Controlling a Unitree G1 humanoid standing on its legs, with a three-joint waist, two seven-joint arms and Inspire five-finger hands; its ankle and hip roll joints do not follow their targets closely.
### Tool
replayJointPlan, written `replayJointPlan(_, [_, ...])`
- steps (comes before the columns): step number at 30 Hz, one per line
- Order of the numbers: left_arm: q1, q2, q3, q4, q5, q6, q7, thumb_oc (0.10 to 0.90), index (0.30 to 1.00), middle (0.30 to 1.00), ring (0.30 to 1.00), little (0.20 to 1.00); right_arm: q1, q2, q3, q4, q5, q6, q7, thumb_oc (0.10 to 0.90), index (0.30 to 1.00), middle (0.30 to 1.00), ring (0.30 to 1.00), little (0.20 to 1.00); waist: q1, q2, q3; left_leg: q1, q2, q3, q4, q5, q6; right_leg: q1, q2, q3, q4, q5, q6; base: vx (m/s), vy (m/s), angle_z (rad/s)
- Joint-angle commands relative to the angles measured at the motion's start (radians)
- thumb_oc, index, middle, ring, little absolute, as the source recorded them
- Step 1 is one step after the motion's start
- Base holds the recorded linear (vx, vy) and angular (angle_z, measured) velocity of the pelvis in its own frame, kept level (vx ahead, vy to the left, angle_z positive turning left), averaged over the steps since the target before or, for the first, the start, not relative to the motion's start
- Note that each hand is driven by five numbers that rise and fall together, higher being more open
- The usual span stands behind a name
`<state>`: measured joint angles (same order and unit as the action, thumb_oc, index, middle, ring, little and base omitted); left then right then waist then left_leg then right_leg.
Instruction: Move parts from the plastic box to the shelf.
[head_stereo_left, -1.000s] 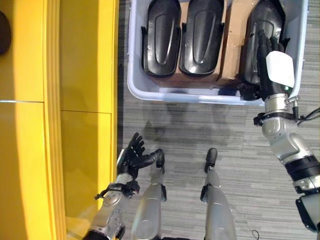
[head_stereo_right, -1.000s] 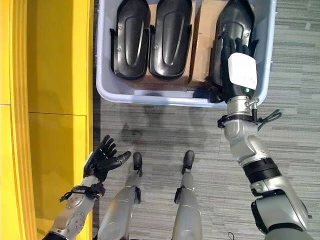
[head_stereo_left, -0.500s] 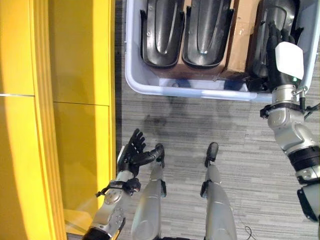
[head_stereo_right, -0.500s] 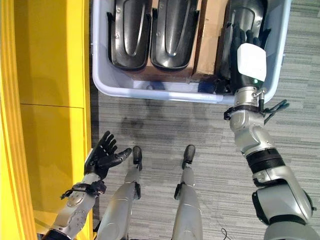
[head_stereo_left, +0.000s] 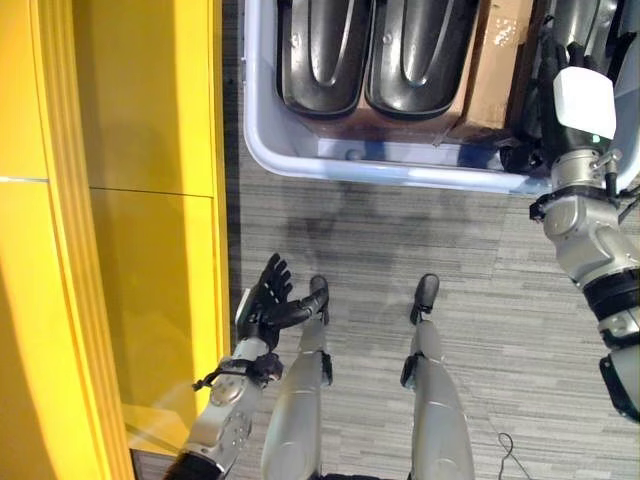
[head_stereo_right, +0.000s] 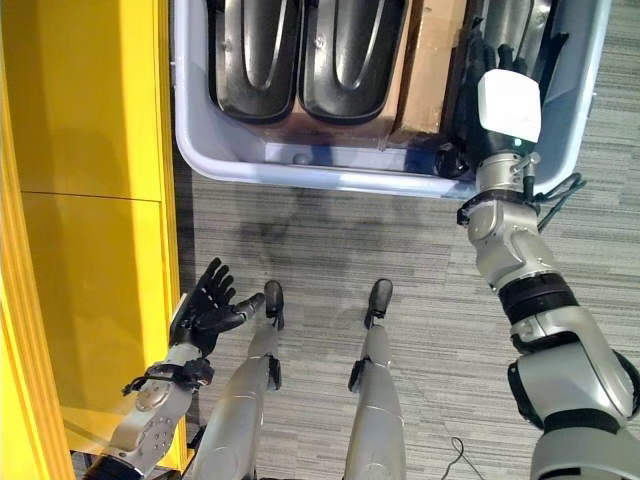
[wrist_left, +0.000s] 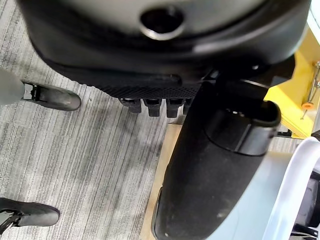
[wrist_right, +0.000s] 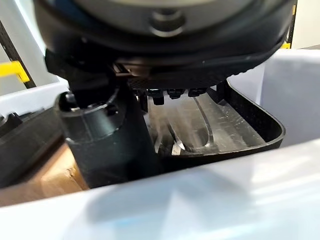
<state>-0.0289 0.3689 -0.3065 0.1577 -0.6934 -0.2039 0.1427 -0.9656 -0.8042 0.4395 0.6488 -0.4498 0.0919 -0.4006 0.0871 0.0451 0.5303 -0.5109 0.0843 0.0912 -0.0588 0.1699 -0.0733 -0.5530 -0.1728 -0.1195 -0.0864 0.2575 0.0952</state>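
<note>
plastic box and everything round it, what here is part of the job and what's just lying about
Part of the job:
- plastic box
- black parts lying inside it
- yellow shelf on the robot's left
- right hand, reaching into the box over the rightmost part
- left hand, open and low beside the shelf

Just lying about:
- brown cardboard in the box
- grey carpet

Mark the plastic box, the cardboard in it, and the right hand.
plastic box (head_stereo_left: 400, 165): left eye view, near rim wall.
cardboard (head_stereo_left: 497, 60): left eye view, bare brown face between parts.
right hand (head_stereo_right: 508, 105): right eye view, white cover on its back.
</note>
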Motion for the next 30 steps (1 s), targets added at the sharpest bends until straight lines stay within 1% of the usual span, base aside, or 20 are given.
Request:
replayJointPlan(1, [0.020, 0.041, 0.014, -0.068, 0.014, -0.073, -0.005, 0.900, 1.000, 1.000, 1.000, 1.000, -0.101, -0.065, 0.106, 0.123, 0.001, -0.009, -0.003, 0.637, 0.632, 0.632, 0.632, 0.632, 0.004, -0.021, -0.010, -0.058, 0.007, -0.047, 0.101, -0.049, -0.007, 0.097, -0.041, 0.000, 0.088, -0.156, 0.041, 0.00, 0.000, 0.00])
replayJointPlan(2, [0.019, 0.039, 0.015, -0.067, 0.013, -0.073, -0.003, 0.900, 1.000, 1.000, 1.000, 1.000, -0.104, -0.059, 0.114, 0.135, 0.004, -0.012, 0.004, 0.582, 0.555, 0.555, 0.555, 0.555, 0.004, -0.021, -0.010, -0.060, 0.007, -0.047, 0.102, -0.050, -0.006, 0.095, -0.041, -0.001, 0.089, -0.156, 0.041, 0.00, 0.000, 0.00])
replayJointPlan(3, [0.019, 0.039, 0.016, -0.067, 0.013, -0.073, -0.003, 0.900, 1.000, 1.000, 1.000, 1.000, -0.104, -0.059, 0.115, 0.136, 0.004, -0.012, 0.004, 0.400, 0.300, 0.300, 0.300, 0.300, 0.004, -0.021, -0.010, -0.060, 0.007, -0.047, 0.102, -0.050, -0.006, 0.095, -0.041, -0.001, 0.089, -0.156, 0.041, 0.00, 0.000, 0.00])
replayJointPlan(5, [0.015, 0.036, 0.014, -0.065, 0.013, -0.075, -0.002, 0.900, 1.000, 1.000, 1.000, 1.000, -0.105, -0.049, 0.137, 0.159, 0.006, -0.019, 0.021, 0.400, 0.300, 0.300, 0.300, 0.300, 0.006, -0.020, -0.010, -0.062, 0.005, -0.049, 0.104, -0.051, -0.004, 0.094, -0.040, -0.002, 0.091, -0.158, 0.041, 0.00, 0.000, 0.00])
replayJointPlan(9, [0.010, 0.034, 0.014, -0.059, 0.011, -0.078, 0.002, 0.900, 1.000, 1.000, 1.000, 1.000, -0.097, -0.040, 0.143, 0.162, 0.016, -0.026, 0.028, 0.400, 0.300, 0.300, 0.300, 0.300, 0.007, -0.021, -0.010, -0.061, 0.003, -0.049, 0.106, -0.052, -0.002, 0.097, -0.040, -0.005, 0.091, -0.159, 0.040, 0.00, 0.000, 0.02])
replayJointPlan(14, [0.006, 0.031, 0.016, -0.054, 0.011, -0.080, 0.008, 0.900, 1.000, 1.000, 1.000, 1.000, -0.065, -0.032, 0.127, 0.137, 0.022, -0.027, 0.022, 0.400, 0.300, 0.300, 0.300, 0.300, 0.007, -0.024, -0.010, -0.054, 0.002, -0.052, 0.105, -0.053, -0.001, 0.104, -0.040, -0.009, 0.090, -0.158, 0.043, 0.00, 0.000, 0.00])
replayJointPlan(17, [0.000, 0.029, 0.015, -0.049, 0.013, -0.080, 0.015, 0.900, 1.000, 1.000, 1.000, 1.000, -0.022, -0.015, 0.091, 0.111, 0.031, -0.026, 0.007, 0.400, 0.300, 0.300, 0.300, 0.300, 0.006, -0.027, -0.010, -0.044, -0.001, -0.051, 0.104, -0.055, 0.001, 0.114, -0.041, -0.010, 0.089, -0.158, 0.044, 0.00, 0.000, 0.00])
replayJointPlan(20, [0.001, 0.027, 0.012, -0.046, 0.013, -0.081, 0.017, 0.900, 1.000, 1.000, 1.000, 1.000, -0.005, -0.009, 0.078, 0.097, 0.032, -0.023, -0.002, 0.400, 0.300, 0.300, 0.300, 0.300, 0.006, -0.027, -0.010, -0.040, -0.002, -0.052, 0.104, -0.056, 0.001, 0.119, -0.042, -0.011, 0.089, -0.159, 0.045, 0.00, 0.003, 0.01])
replayJointPlan(23, [0.001, 0.028, 0.019, -0.045, 0.015, -0.081, 0.021, 0.900, 1.000, 1.000, 1.000, 1.000, 0.044, 0.004, 0.042, 0.047, 0.027, -0.019, -0.015, 0.400, 0.300, 0.300, 0.300, 0.300, 0.005, -0.026, -0.010, -0.026, -0.001, -0.056, 0.102, -0.056, 0.001, 0.134, -0.044, -0.014, 0.087, -0.160, 0.045, 0.00, 0.000, 0.00])
replayJointPlan(27, [0.004, 0.027, 0.028, -0.037, 0.022, -0.073, 0.025, 0.900, 1.000, 1.000, 1.000, 1.000, 0.125, 0.006, -0.019, -0.062, -0.005, -0.012, -0.039, 0.400, 0.300, 0.300, 0.300, 0.300, 0.000, -0.032, -0.010, 0.003, 0.002, -0.057, 0.097, -0.057, -0.001, 0.163, -0.045, -0.018, 0.085, -0.162, 0.046, 0.00, 0.000, 0.00])
replayJointPlan(28, [0.004, 0.028, 0.026, -0.037, 0.022, -0.073, 0.025, 0.900, 1.000, 1.000, 1.000, 1.000, 0.130, 0.006, -0.023, -0.066, -0.007, -0.011, -0.038, 0.400, 0.300, 0.300, 0.300, 0.300, 0.002, -0.032, -0.010, 0.005, 0.001, -0.058, 0.096, -0.057, -0.001, 0.165, -0.045, -0.019, 0.084, -0.162, 0.046, 0.00, 0.000, 0.00])
replayJointPlan(30, [0.008, 0.028, 0.031, -0.033, 0.032, -0.067, 0.023, 0.900, 1.000, 1.000, 1.000, 1.000, 0.193, 0.001, -0.067, -0.147, -0.042, -0.010, -0.048, 0.400, 0.300, 0.300, 0.300, 0.300, -0.005, -0.037, -0.010, 0.024, 0.002, -0.060, 0.097, -0.059, -0.001, 0.185, -0.045, -0.022, 0.082, -0.164, 0.047, -0.01, -0.005, 0.05])
